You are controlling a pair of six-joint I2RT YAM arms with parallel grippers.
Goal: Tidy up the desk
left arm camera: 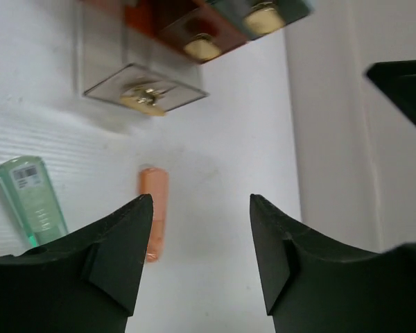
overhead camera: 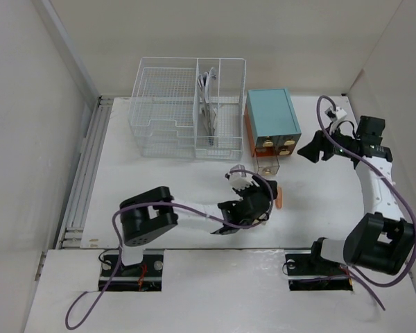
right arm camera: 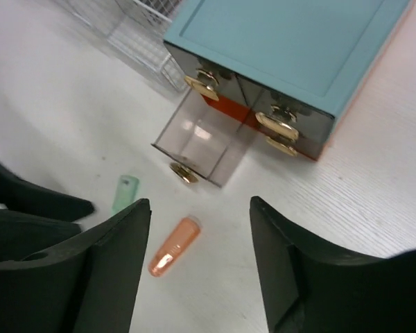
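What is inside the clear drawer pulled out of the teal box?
Nothing visible: the clear drawer looks empty, the white desk showing through it. Other drawers of the teal box are shut, contents hidden.

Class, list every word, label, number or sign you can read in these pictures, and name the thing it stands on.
No text here can be read.
Green translucent stick: a white label with dark print, perhaps a barcode, too blurred to read.
Teal box: no writing visible.
Orange capsule: no writing visible.
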